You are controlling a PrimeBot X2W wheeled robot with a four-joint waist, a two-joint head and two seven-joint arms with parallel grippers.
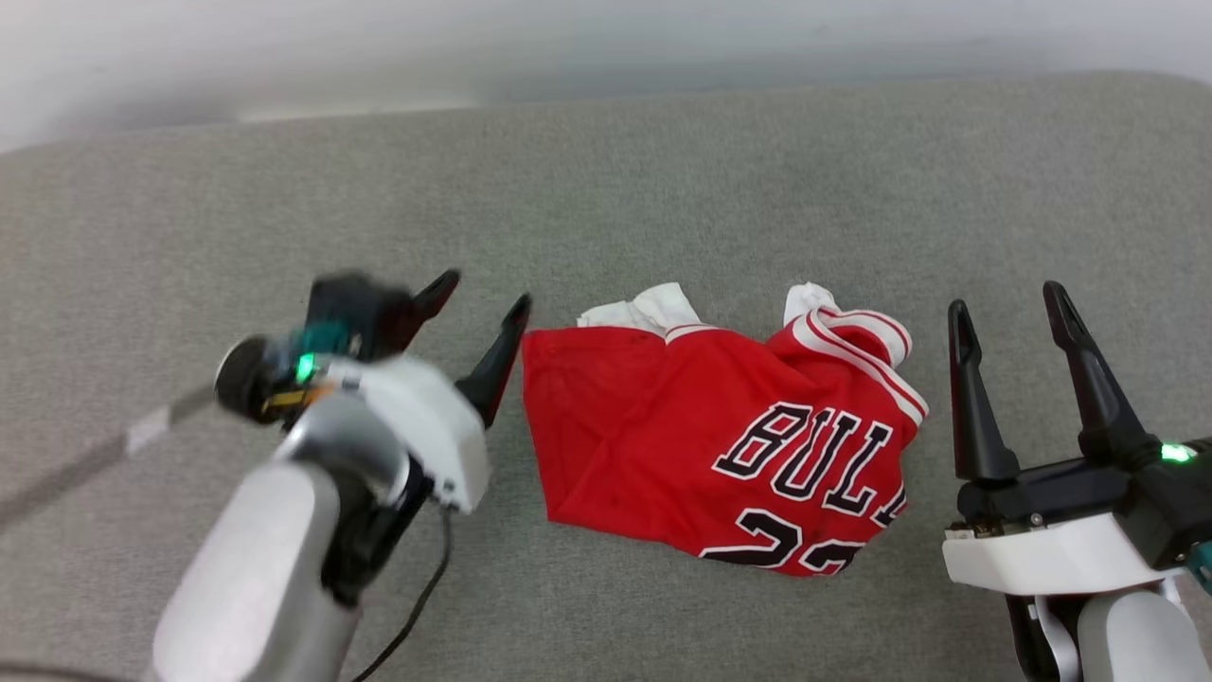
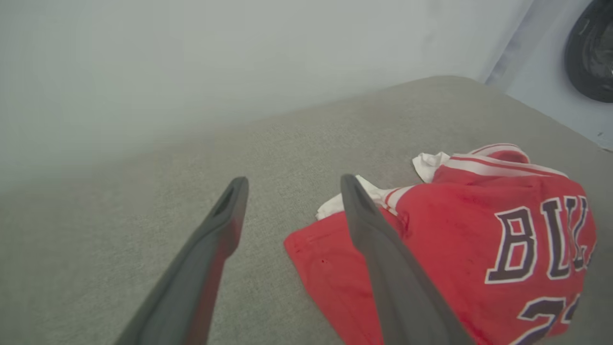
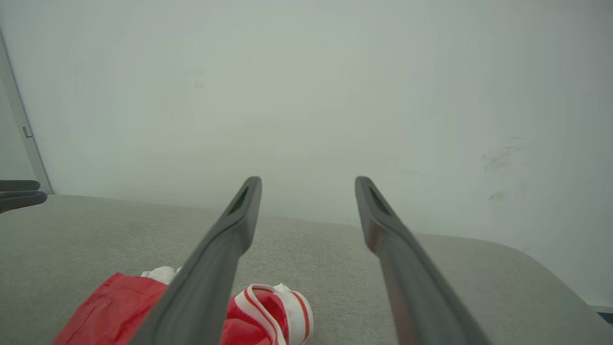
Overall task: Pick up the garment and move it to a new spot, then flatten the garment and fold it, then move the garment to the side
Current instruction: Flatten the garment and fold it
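You've got the garment [image 1: 701, 445] crumpled mid-frame on the grey surface [image 1: 663, 189], BULLS side up. Left gripper [image 1: 486, 289] sits centre-left, arm angled in, fingers tilted twd the garment's left edge, wide & empty. Right gripper [image 1: 1007, 298] lower right, fingers pointing up-frame, also wide & empty.

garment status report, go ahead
Garment crumpled on grey cushion, unheld. Left gripper open at its left edge, right gripper open off its right. Nothing in the way.
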